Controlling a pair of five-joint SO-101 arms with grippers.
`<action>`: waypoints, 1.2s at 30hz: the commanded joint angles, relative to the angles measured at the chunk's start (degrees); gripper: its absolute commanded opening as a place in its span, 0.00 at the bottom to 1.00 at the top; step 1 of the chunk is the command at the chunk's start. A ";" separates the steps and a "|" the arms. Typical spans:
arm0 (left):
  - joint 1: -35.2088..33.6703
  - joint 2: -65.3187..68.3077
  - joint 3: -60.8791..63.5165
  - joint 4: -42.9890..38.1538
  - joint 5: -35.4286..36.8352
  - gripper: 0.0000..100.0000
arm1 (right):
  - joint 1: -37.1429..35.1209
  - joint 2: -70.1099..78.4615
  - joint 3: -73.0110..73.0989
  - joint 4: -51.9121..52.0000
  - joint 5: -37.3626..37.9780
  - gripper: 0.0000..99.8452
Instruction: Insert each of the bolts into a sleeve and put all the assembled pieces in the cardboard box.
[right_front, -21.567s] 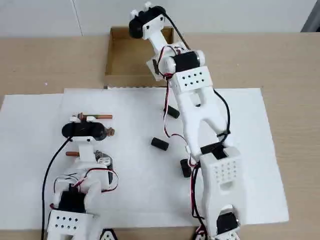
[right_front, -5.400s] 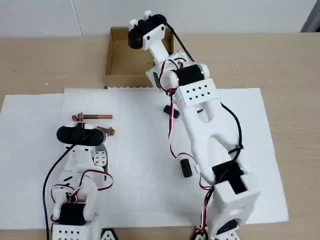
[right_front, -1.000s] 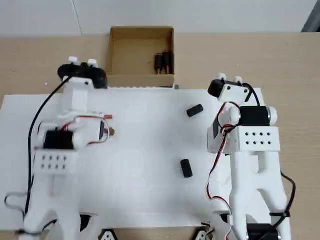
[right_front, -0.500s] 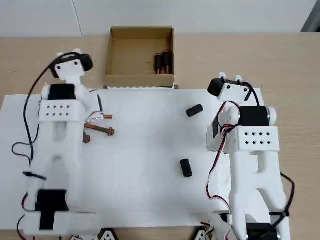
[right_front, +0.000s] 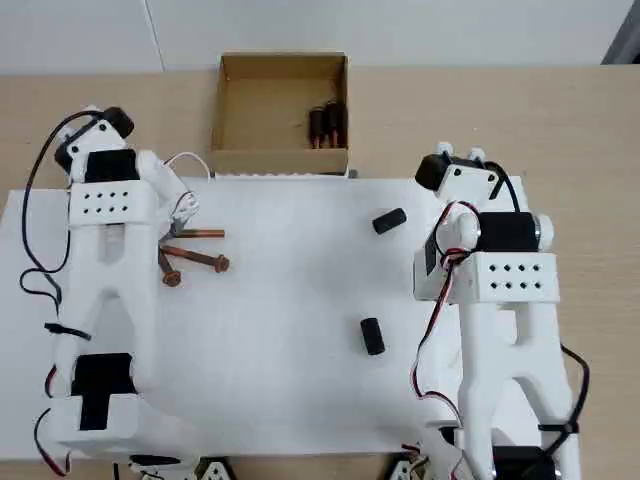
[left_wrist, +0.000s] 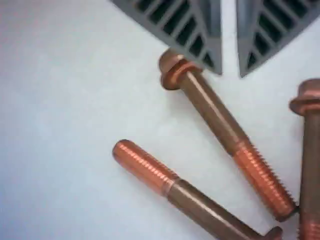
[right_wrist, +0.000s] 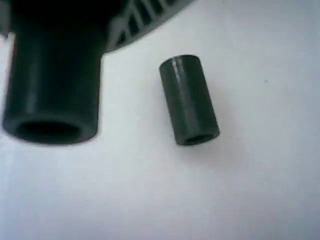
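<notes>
My left end effector (left_wrist: 229, 72) hangs barely parted and empty just above three bolts (right_front: 200, 260) lying on the white paper (right_front: 280, 400). The cardboard box (right_front: 216, 110) beyond holds two assembled pieces (right_front: 326, 124). A lone sleeve (right_front: 372, 336) lies mid-paper, a second sleeve (right_front: 390, 220) nearer my right end effector (right_wrist: 75, 25), which is clamped on a third sleeve (right_wrist: 52, 95) above the table (right_front: 560, 110).

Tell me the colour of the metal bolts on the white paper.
The long metal bolts are copper-orange; the left wrist view shows this best.
</notes>
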 joint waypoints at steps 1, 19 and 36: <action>0.97 0.00 -1.98 -3.34 5.80 0.01 | 0.57 -2.33 -0.26 -1.54 -0.44 0.00; 0.88 10.55 -3.56 -9.93 13.63 0.14 | 0.57 -2.33 -0.26 -3.03 -0.35 0.00; -2.73 16.70 -3.56 -13.36 14.68 0.14 | 0.57 -2.33 -0.26 -3.03 -0.35 0.00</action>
